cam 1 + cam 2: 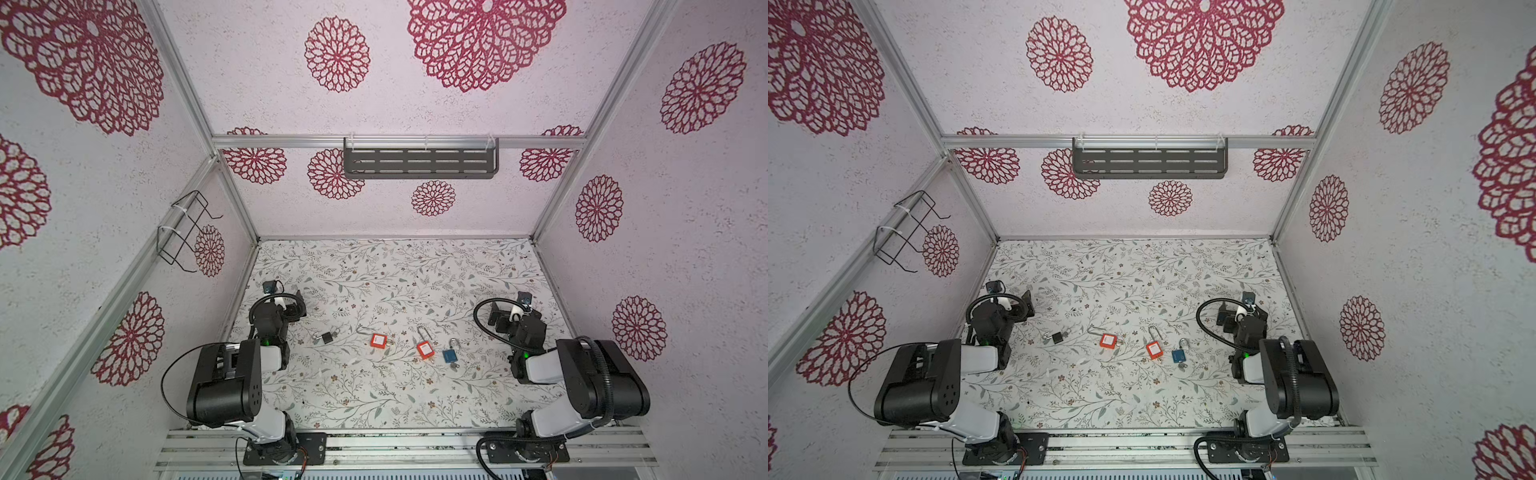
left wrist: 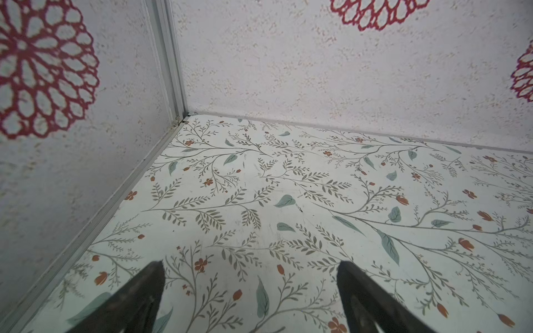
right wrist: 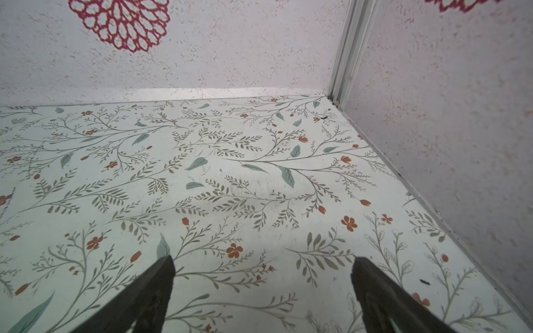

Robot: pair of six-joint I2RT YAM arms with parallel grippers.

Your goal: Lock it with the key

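Observation:
Four padlocks lie in a row mid-table in both top views: a small black padlock, a red padlock, a second red padlock with a long shackle, and a blue padlock. A small key shows at the blue one's near end. My left gripper stands open left of the row, over bare table. My right gripper stands open right of the row. No lock shows in either wrist view.
A grey slotted shelf hangs on the back wall and a black wire rack on the left wall. Walls enclose the floral table on three sides. An aluminium rail carries both arm bases at the front.

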